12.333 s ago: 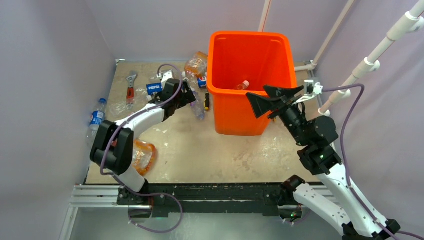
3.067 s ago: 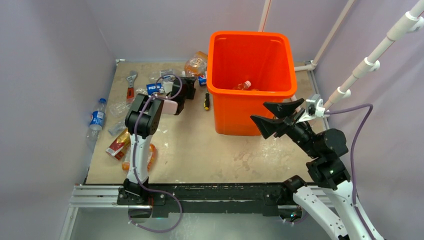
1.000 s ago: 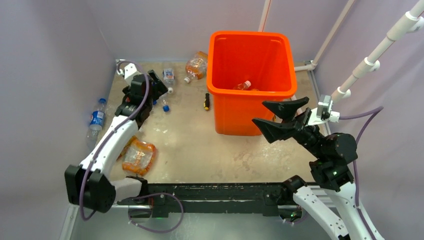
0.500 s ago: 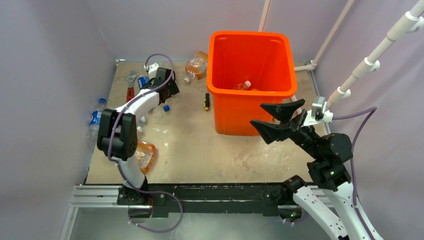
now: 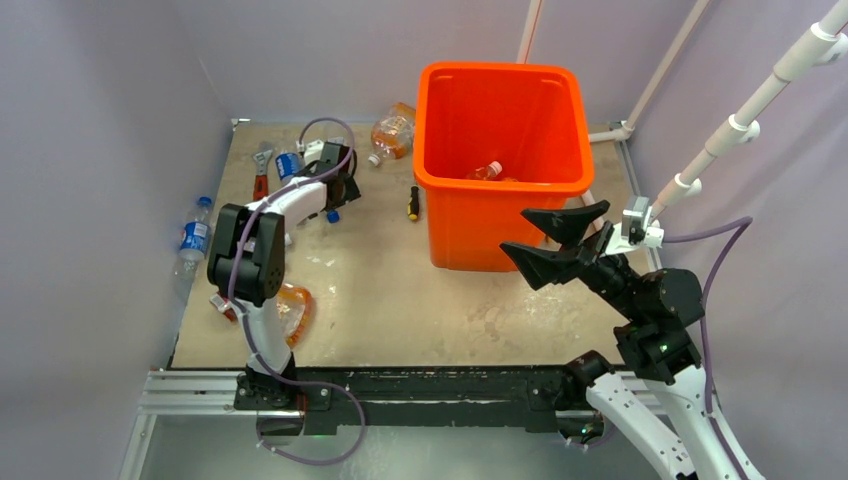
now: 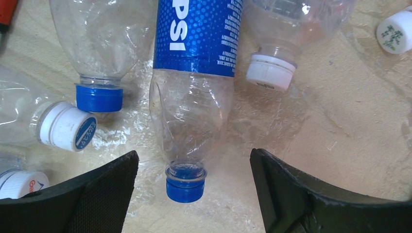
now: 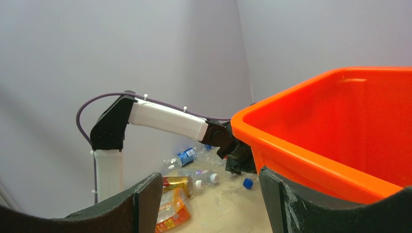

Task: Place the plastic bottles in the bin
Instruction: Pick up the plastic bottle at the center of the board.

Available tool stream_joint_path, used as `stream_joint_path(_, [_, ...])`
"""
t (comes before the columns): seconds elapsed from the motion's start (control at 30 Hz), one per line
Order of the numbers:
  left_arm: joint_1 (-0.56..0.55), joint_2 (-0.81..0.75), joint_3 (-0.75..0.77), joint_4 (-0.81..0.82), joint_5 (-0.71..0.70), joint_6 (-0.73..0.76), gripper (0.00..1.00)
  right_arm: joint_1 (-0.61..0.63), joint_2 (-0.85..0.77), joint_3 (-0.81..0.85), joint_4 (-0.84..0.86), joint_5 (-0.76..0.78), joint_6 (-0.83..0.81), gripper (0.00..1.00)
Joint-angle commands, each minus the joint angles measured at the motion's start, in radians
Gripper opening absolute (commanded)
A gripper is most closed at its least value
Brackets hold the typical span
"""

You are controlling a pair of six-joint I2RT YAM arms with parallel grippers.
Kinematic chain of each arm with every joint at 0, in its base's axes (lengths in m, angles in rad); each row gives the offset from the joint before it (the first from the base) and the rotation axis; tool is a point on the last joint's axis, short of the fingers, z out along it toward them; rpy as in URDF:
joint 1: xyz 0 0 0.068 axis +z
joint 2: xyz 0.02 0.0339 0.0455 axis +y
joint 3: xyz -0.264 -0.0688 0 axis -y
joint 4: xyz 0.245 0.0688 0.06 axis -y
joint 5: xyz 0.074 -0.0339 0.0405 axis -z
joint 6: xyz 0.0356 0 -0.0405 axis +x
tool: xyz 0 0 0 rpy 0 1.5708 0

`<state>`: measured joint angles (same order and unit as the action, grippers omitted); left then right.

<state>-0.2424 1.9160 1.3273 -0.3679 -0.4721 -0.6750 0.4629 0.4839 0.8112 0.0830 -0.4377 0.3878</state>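
Pepsi bottle lies flat on scuffed beige tabletop, cap pointing toward my left gripper, jaws spread; right gripper likewise spread; lilac walls.

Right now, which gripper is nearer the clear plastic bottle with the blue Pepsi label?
Left. The left gripper hangs open over the Pepsi bottle, straddling its blue cap; the right gripper is away beside the orange plastic bin.

Bright orange bin, clear bottle with blue dotted label, blue cap, black fingers
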Motion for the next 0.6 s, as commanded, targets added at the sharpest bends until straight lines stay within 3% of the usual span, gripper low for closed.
stream_joint_path(0.0, [0.003, 0.03, -0.018, 0.025, -0.01, -0.024, 0.82, 0.003, -0.008, 0.0, 0.014, 0.011, -0.018, 0.77])
stream_joint_path(0.27, [0.005, 0.042, -0.067, 0.062, 0.005, -0.036, 0.67, 0.003, -0.01, 0.01, -0.003, 0.016, -0.021, 0.77])
stream_joint_path(0.57, [0.008, -0.036, -0.112, 0.082, 0.021, -0.02, 0.34, 0.003, -0.005, 0.015, -0.005, 0.014, -0.02, 0.77])
